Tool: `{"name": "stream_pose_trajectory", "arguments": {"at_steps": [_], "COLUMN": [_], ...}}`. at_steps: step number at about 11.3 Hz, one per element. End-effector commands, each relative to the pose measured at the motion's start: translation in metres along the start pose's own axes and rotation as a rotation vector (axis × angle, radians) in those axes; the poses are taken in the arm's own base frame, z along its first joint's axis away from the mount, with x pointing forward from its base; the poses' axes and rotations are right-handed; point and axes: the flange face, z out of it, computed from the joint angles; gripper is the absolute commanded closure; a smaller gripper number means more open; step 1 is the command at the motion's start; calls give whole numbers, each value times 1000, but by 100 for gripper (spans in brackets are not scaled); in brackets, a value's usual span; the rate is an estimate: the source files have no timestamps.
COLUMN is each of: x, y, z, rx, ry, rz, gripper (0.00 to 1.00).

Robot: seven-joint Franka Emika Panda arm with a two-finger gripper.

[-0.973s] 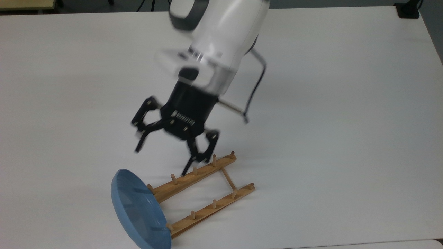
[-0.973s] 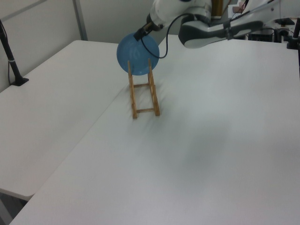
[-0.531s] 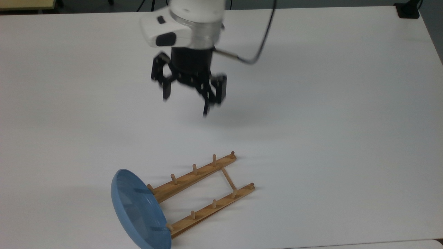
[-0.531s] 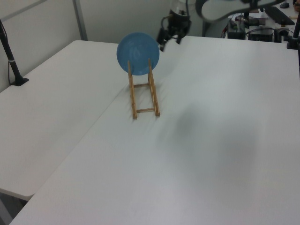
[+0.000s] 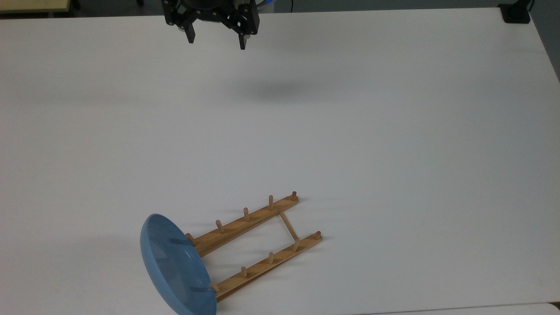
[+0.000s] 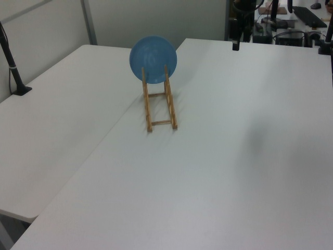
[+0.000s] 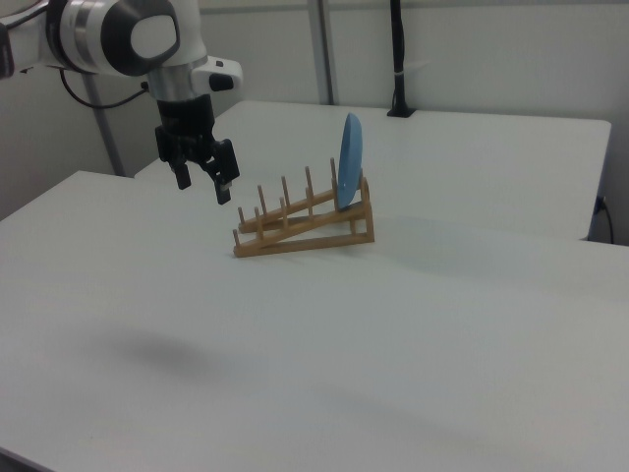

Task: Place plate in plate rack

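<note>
We find the plate [image 5: 177, 271] standing on edge at one end of the plate rack [image 5: 253, 238], held between the end pegs; in the top view this end lies at about 7 o'clock of the frame. In the right view the plate [image 7: 349, 161] sits at the raised end of the rack [image 7: 305, 224], nearly upright. In the left view the plate [image 6: 153, 59] faces the camera at the rack's [image 6: 160, 104] far end. The rack has 2 rails, each with a row of short pegs, joined by thin crossbars.

We note the gripper [image 5: 216, 41] at 12 o'clock in the top view, well apart from the rack and raised above the table [image 5: 393, 153], its shadow lying on the surface below. Its 2 fingers point downward, spread apart, with nothing between them. In the right view the gripper [image 7: 208, 192] hangs from the white wrist [image 7: 147, 39] at about 10 o'clock, the arm entering from the right view's left.

The table is white and matte. A second white table [image 6: 57, 130] abuts it on the left view's left. A black pole [image 7: 398, 59] stands on the far table in the right view, against pale wall panels.
</note>
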Motion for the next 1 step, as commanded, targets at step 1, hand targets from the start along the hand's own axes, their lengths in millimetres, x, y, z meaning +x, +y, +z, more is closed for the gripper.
{"name": "stream_pose_trajectory", "arguments": {"at_steps": [1], "x": [-9], "y": [6], "z": [4], "rx": [-12], "ry": [-36], "rz": [27], "gripper": [0]}}
